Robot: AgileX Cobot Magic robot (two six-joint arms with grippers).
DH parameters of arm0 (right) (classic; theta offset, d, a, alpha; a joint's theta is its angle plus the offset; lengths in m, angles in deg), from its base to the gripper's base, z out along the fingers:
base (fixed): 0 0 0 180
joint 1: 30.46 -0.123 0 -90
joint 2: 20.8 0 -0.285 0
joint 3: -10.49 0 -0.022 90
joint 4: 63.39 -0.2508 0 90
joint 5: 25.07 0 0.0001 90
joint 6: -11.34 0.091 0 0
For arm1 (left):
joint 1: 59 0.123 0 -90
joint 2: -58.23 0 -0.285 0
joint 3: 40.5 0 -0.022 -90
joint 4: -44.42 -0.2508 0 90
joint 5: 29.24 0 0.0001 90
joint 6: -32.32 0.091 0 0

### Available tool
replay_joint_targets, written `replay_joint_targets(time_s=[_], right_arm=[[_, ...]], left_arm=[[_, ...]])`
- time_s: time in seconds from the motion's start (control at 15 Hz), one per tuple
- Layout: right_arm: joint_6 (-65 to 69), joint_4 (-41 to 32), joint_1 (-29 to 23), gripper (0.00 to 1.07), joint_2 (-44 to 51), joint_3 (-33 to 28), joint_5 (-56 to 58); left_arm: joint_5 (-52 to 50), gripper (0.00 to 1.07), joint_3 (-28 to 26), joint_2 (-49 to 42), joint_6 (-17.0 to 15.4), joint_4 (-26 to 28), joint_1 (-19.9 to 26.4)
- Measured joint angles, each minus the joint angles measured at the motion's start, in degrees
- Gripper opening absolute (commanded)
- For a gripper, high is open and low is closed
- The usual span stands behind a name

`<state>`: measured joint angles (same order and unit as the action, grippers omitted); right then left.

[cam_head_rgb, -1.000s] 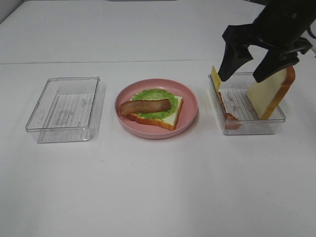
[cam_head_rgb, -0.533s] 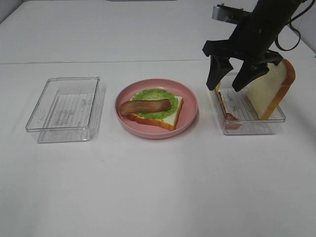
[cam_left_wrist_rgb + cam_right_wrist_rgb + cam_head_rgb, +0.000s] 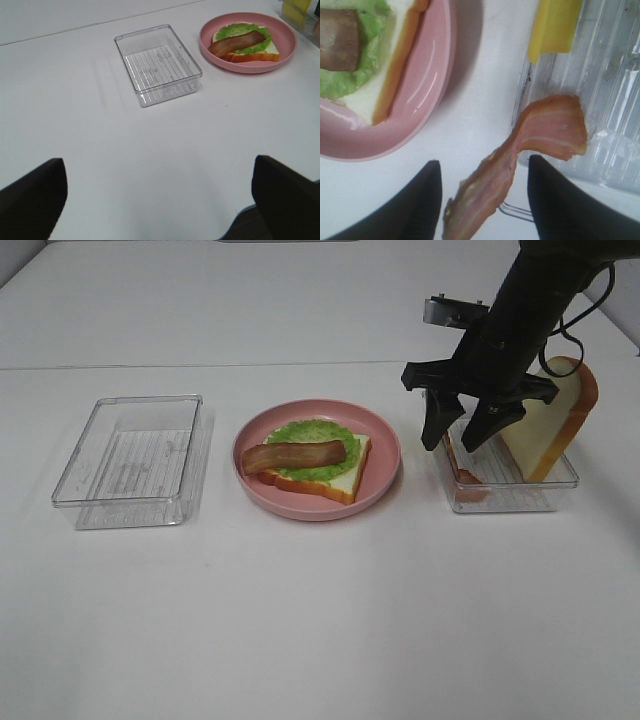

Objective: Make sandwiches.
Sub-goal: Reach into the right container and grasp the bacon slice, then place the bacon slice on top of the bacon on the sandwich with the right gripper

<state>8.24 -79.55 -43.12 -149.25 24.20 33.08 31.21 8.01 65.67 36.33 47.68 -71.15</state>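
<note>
Your right end effector [image 3: 450,445] hangs over the wall of the right tray [image 3: 520,502], toward the desk's [image 3: 320,620] right edge. Its jaws are partly open and straddle the draped bacon strip [image 3: 540,130] with a gap on each side, so nothing is gripped yet. That strip lies across the tray wall, half in and half out. I judge the main risk is a finger catching the clear wall, which would drag or tip the tray and topple the leaning bread slice [image 3: 545,430]. A shallow pinch on such a thin, floppy piece could also let it slip, and the cheese square [image 3: 552,25] just beside it could be nudged. Your left end effector [image 3: 160,200] is wide open and holds nothing. You have two bread slices, the other being the base bread slice [image 3: 340,483] on the pink plate [image 3: 300,508] mid-desk. There is one lettuce leaf [image 3: 310,430], two bacon strips counting the plated bacon strip [image 3: 295,455], one cheese square, one plate and two trays, the left tray [image 3: 130,510] nearer the left edge.
</note>
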Motion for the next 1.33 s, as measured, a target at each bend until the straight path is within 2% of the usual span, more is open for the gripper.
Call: replay_joint_targets(time_s=[0.07, 0.4, 0.67, 1.0, 1.13, 1.33], right_arm=[[0.00, 0.00, 0.00, 0.45, 0.00, 0.00, 0.00], [0.57, 0.34, 0.00, 0.00, -0.06, 0.00, 0.52], [0.57, 0.40, 0.00, 0.00, 1.20, 0.00, 1.89], [0.57, -1.38, 0.00, 0.00, 11.06, 0.00, 3.09], [0.00, -4.87, 0.00, 0.00, 15.13, 0.00, 3.09], [-6.19, -15.76, 0.00, 0.00, 18.11, 0.00, 3.09]], left_arm=[[0.00, 0.95, 0.00, 0.00, 0.00, 0.00, 0.00], [0.00, 0.95, 0.00, 0.00, 0.00, 0.00, 0.00], [0.00, 0.95, 0.00, 0.00, 0.00, 0.00, 0.00], [0.00, 0.95, 0.00, 0.00, 0.00, 0.00, 0.00], [0.00, 0.95, 0.00, 0.00, 0.00, 0.00, 0.00], [0.00, 0.95, 0.00, 0.00, 0.00, 0.00, 0.00]])
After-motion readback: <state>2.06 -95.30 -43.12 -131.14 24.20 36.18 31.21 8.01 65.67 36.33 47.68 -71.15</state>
